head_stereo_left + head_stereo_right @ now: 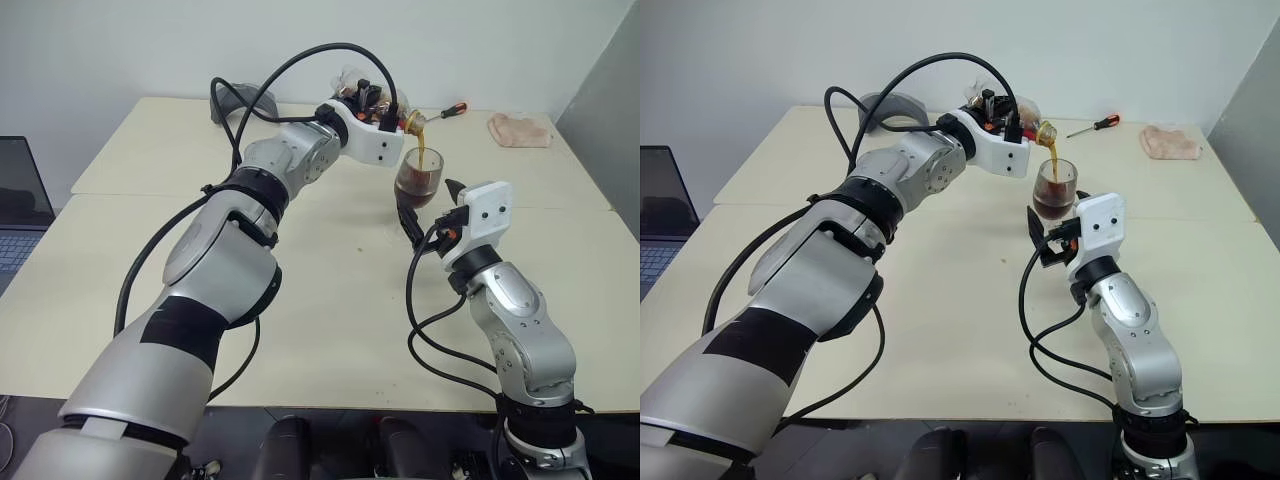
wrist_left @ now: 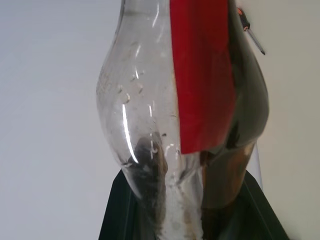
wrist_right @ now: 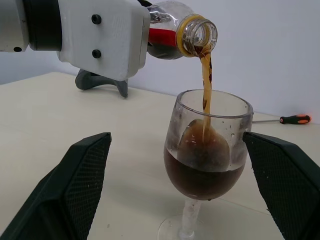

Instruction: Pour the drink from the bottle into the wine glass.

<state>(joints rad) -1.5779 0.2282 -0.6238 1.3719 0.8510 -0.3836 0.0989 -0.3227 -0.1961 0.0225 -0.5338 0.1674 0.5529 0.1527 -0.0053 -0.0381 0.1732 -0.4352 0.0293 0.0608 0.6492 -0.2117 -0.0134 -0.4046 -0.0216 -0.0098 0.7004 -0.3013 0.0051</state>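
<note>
Pouring is well underway: the left claw (image 3: 130, 35) clamps the bottle (image 3: 170, 25) and holds it tipped at the upper middle of the frame, mouth down over the wine glass (image 3: 207, 150). A thin stream of the drink (image 3: 206, 85) falls from the open neck into the bowl, which looks roughly half full of dark liquid. In the left wrist view the bottle's clear body (image 2: 150, 125) appears mostly drained, with some dark drink still pooled along one side, so I judge a little remains to go in. The right claw (image 3: 185, 190) stands wide, its fingers either side of the glass without touching it, on the tabletop (image 1: 330, 300). Setting the bottle upright is still to come.
</note>
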